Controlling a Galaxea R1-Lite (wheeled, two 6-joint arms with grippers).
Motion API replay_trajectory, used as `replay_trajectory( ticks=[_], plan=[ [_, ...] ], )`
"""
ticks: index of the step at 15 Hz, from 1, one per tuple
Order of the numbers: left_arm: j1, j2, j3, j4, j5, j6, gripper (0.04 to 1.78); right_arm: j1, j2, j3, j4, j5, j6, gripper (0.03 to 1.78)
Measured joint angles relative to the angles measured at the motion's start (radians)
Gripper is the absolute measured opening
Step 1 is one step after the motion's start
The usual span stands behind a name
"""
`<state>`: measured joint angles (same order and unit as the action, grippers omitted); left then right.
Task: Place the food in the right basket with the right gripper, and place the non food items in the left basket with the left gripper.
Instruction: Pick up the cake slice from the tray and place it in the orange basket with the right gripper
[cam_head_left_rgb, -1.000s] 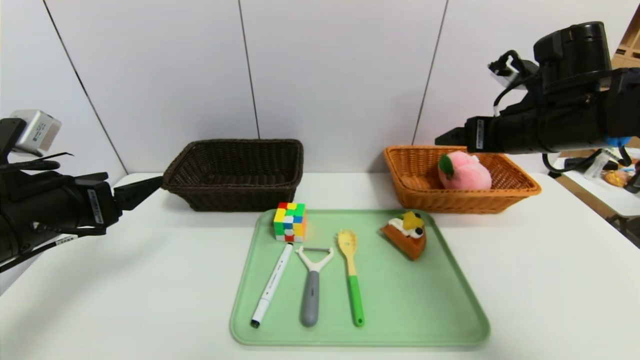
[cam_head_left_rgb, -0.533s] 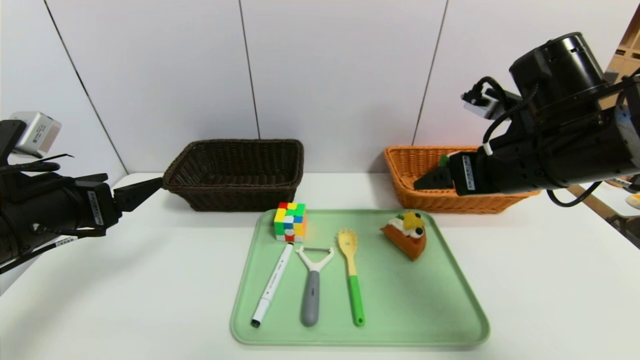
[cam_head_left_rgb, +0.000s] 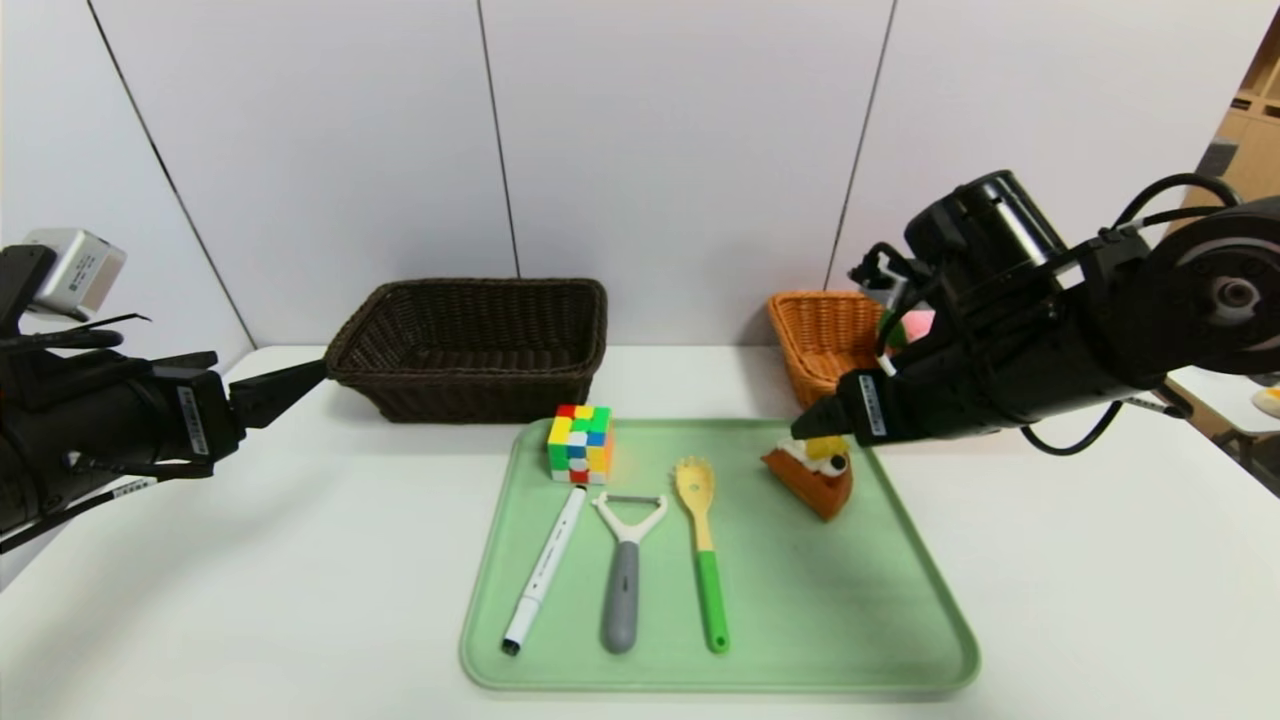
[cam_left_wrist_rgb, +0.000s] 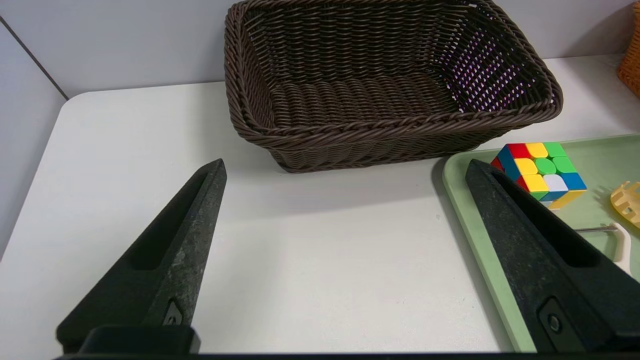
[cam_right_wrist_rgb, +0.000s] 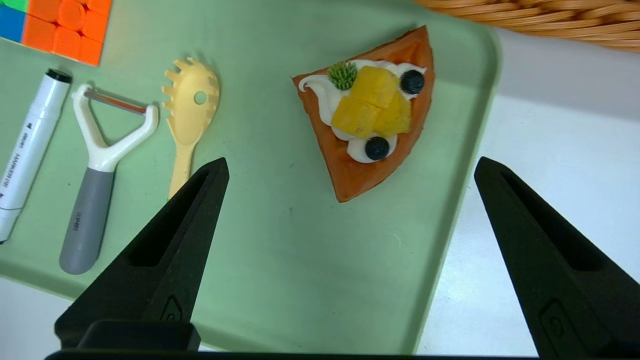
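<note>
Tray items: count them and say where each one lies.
5. On the tray: cube at the far left corner, marker, peeler and spork side by side, cake far right. None look hidden.

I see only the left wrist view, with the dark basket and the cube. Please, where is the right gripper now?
Observer: The right gripper hangs over the cake slice on the green tray, jaws wide open.
Operator: Is the slice touched already?
Observer: No, the right wrist view shows both fingers clear of it.
Operator: And the peach?
Observer: Pink plush shows in the orange basket, mostly hidden behind the arm.
</note>
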<state>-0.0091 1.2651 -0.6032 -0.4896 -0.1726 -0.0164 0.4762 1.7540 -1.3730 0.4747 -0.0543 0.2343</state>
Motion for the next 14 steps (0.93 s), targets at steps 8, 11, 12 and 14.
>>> replay_trajectory(
  ticks=[8, 11, 12, 14],
  plan=[
    [0.0, -0.001, 0.006, 0.0, 0.0, -0.004, 1.69, -0.001, 0.109, 0.008, -0.049, -0.04, 0.002, 1.69],
    [0.0, -0.001, 0.012, -0.001, 0.0, -0.004, 1.69, 0.0, 0.146, 0.015, -0.101, -0.039, 0.003, 1.69],
    [0.0, -0.002, 0.012, -0.001, 0.0, -0.005, 1.69, 0.0, 0.16, 0.015, -0.101, -0.039, 0.003, 1.69],
    [0.0, -0.003, 0.014, -0.001, 0.001, -0.006, 1.69, -0.001, 0.183, 0.019, -0.102, -0.039, 0.014, 1.69]
  ],
)
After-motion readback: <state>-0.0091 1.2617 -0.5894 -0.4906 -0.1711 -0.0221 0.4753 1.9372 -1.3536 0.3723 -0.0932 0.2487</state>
